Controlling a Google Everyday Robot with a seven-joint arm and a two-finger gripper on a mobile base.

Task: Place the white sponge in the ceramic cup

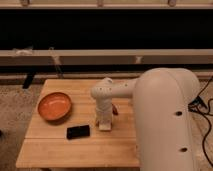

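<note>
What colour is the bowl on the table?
The bowl is orange, clearest in the camera view. The gripper hangs low beside the phone.

My gripper (104, 121), smooth white plastic, hangs low over the matt, pale wood table (60, 150). The orange bowl (55, 106) looks smooth, and the phone (78, 131) is black and smooth.

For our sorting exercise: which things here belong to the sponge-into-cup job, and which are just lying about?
Job: small off-white rectangular sponge, under the gripper at mid-table; the ceramic cup is not visible.
Lying about: round orange bowl; flat black phone.
</note>
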